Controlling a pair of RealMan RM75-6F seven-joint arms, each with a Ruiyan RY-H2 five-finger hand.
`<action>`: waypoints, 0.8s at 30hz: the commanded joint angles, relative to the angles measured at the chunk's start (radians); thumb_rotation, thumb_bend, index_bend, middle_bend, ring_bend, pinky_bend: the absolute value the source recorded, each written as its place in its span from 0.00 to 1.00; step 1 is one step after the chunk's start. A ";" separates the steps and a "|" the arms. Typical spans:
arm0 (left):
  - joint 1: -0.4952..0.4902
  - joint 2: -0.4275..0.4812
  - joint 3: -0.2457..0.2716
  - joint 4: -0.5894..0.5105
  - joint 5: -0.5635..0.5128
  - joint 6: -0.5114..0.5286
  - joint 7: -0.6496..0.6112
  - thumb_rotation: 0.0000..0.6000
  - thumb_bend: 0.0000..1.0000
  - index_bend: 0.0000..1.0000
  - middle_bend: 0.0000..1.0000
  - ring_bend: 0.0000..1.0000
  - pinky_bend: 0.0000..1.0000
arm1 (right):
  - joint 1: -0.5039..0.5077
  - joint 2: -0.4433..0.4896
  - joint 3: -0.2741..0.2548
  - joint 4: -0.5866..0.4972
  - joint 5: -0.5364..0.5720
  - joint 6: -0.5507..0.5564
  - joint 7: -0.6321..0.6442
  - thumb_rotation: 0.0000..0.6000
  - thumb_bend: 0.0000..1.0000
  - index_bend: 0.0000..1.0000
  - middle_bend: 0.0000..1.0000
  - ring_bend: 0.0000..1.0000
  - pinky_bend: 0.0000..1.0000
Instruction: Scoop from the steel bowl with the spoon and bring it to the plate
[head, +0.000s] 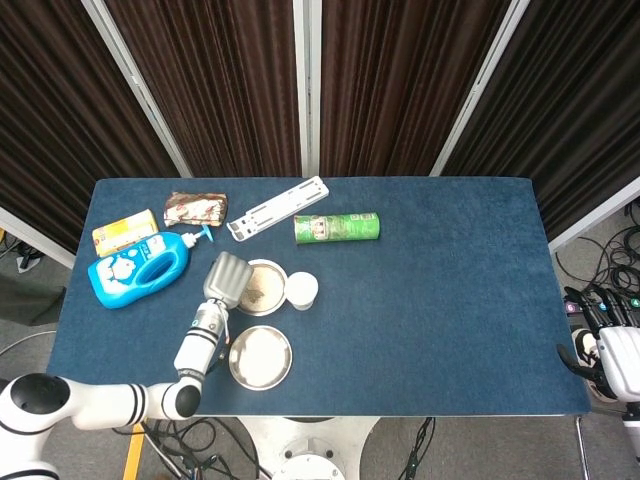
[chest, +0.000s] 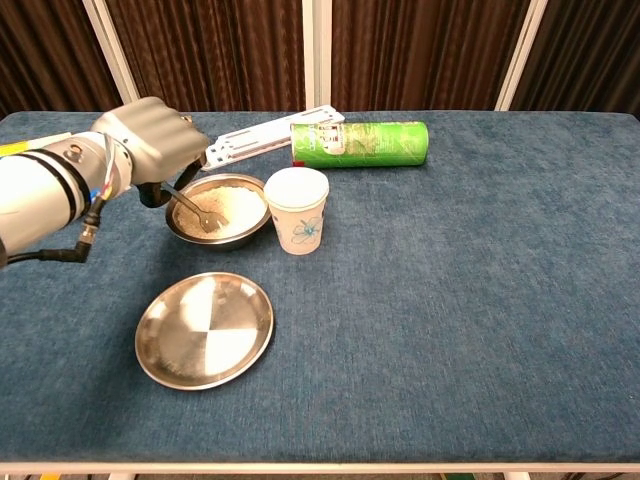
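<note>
Counting across the blue bench (head: 440, 300), we find one steel bowl (chest: 217, 211) of pale grain, one steel plate (chest: 204, 329), one white paper cup (chest: 297, 209), one green tube (chest: 360, 142) lying on its side, one white perforated strip (head: 278, 208), one blue jug (head: 137, 269), one brown packet (head: 195, 208) and one yellow box (head: 124, 232). We see one spoon (chest: 190, 204); its handle runs up into the left robot hand (chest: 152, 135) and its tip lies in the grain near the middle of the bowl.

The left robot hand sits at the bowl's left rim, knuckles up, fingers curled round the spoon handle, with the white forearm (chest: 45, 195) reaching in from the left edge of the chest view. From the head view the same arm rises from the bench's near edge, passing just left of the plate. The plate lies in front of the bowl, near it but apart, and the cup stands just beside the bowl's right rim.

The right robot hand (head: 618, 360) shows as a white form at the right edge of the head view, off the bench; its black fingers are spread. The left fingertips are hidden under the hand, and the spoon's bowl end is hard to make out against the grain
</note>
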 joint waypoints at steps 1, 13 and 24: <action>0.017 0.032 -0.024 -0.019 -0.024 -0.024 -0.070 1.00 0.43 0.64 0.95 0.91 1.00 | 0.001 0.000 0.001 -0.001 -0.001 0.000 -0.001 1.00 0.22 0.10 0.22 0.00 0.01; 0.059 0.104 -0.055 -0.044 -0.058 -0.081 -0.271 1.00 0.43 0.65 0.94 0.90 1.00 | 0.002 0.002 0.003 -0.010 0.002 -0.004 -0.009 1.00 0.22 0.10 0.22 0.00 0.01; 0.078 0.190 -0.086 -0.108 -0.064 -0.095 -0.402 1.00 0.44 0.65 0.94 0.90 1.00 | 0.011 0.005 0.009 -0.017 0.005 -0.014 -0.018 1.00 0.22 0.09 0.22 0.00 0.01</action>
